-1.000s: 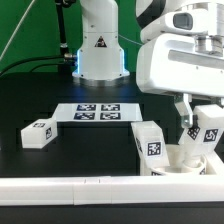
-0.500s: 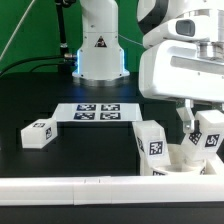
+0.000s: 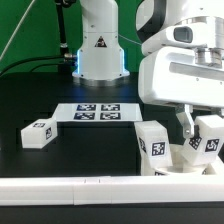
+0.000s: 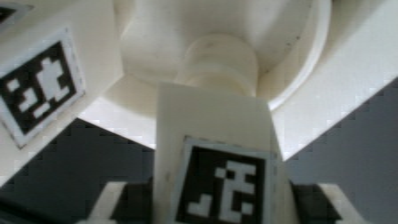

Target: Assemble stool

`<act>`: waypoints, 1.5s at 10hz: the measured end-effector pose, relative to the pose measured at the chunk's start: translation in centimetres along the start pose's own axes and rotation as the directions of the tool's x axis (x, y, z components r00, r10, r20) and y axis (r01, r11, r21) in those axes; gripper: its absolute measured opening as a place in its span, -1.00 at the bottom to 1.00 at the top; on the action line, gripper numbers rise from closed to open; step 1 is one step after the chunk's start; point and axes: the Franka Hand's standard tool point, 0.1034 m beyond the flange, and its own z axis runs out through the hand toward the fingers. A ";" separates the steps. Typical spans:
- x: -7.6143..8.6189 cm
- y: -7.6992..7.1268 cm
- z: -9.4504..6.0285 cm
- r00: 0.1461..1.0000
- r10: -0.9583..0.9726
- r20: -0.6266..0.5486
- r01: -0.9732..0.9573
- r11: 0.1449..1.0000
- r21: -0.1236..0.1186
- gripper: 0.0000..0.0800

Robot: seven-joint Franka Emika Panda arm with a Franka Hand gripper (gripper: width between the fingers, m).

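while the arm is reaching down over the exterior view's right part of the black table (image 3: 100, 150), the gripper (image 3: 203, 130) is gripping the held leg block (image 3: 209, 141), jaws pressed narrow against its two sides. this block is hanging slightly tilted, its tagged face turned toward the exterior camera, and its lower end is dipping toward the hollow of the seat disc (image 3: 185, 160); whether the two are touching is not clear. the seat disc is lying close to the white border rail (image 3: 90, 186) that is running along the table's near edge. the second leg block (image 3: 152, 142) is standing fixed in the seat disc on the exterior view's left side of it, leaning a little. the third leg block (image 3: 38, 133) is lying well apart, far toward the exterior view's left. the marker board (image 3: 95, 112) is lying flat between the blocks and the robot base (image 3: 100, 45). through the wrist camera, the held leg block (image 4: 222, 140) is filling the middle, with the seat disc (image 4: 205, 55) curving pale beyond it and the second leg block (image 4: 45, 85) showing its tag beside the rim.
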 end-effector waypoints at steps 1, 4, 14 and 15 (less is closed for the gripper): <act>0.0 0.0 0.0 1.000 -0.001 0.000 0.001 1.000 0.000 -0.19; 0.0 0.0 0.0 1.000 -0.002 0.000 0.002 1.000 0.000 0.40; 2.8 2.8 -5.2 0.989 0.027 0.149 -0.039 0.996 0.077 0.62; 3.1 3.5 -5.5 0.982 0.031 0.187 -0.049 0.995 0.092 0.62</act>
